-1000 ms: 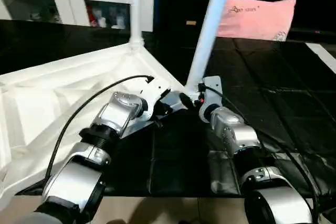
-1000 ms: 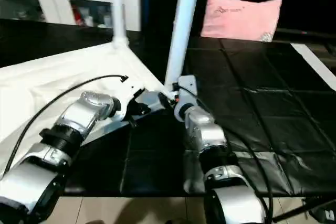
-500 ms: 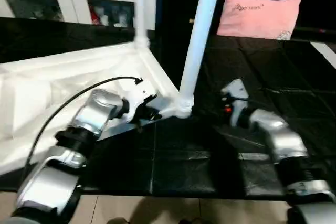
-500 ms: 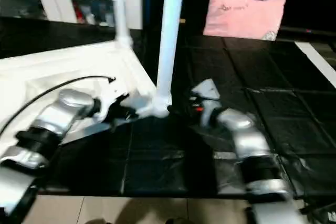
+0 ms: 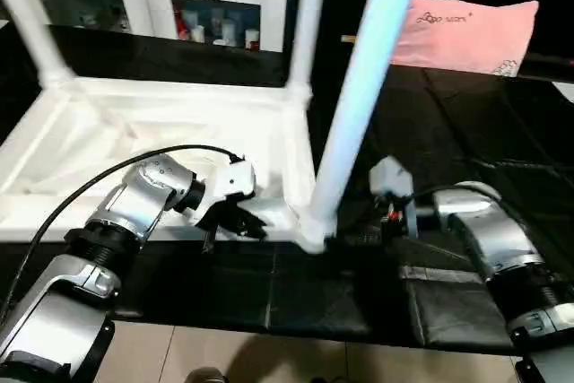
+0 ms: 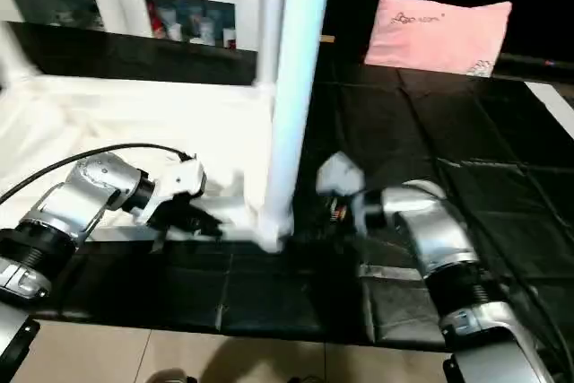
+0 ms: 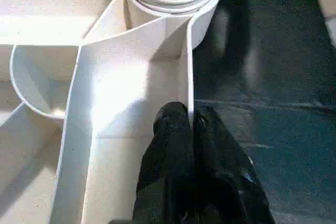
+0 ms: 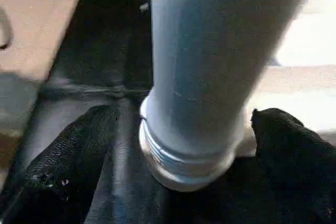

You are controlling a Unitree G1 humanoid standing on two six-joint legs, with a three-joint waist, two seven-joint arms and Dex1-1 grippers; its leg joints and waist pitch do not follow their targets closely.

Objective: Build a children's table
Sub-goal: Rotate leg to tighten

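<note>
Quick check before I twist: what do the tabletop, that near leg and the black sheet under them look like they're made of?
Tabletop: white moulded plastic by the look, thin ribs, slight sheen. Near leg: likely the same smooth plastic, with ridged rings at its base. Black sheet: seemingly glossy plastic film or vinyl, wrinkled and reflective; the exact kind isn't clear.

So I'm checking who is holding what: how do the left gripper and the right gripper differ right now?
The left gripper is shut, its fingers pinching the thin rim wall of the tabletop near the corner socket. The right gripper is open, its fingers spread on either side of the base of the near leg, not visibly touching it. Both work at the same near corner, and both have black fingers.
</note>
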